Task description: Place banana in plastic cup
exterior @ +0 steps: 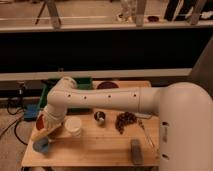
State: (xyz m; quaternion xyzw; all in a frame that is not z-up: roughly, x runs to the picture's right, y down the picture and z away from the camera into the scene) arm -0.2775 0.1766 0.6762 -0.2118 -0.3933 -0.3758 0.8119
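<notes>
Just beside the white tool (48,121), low at the surface's left end, a pale yellow banana (46,133) slants above the light-blue plastic cup (41,146), with a cream-white cup (74,126) to its right on the tan wooden surface (95,147) (a green bin (86,82) farther back).

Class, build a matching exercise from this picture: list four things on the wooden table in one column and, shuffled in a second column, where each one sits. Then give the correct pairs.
Column 1
1. plastic cup
2. cream-white cup
3. metal cup
4. gripper

Column 2
A. centre of the table
B. front-left corner
C. just above the blue cup, with the banana
D. right of the banana

Pairs: 1-B, 2-D, 3-A, 4-C
</notes>
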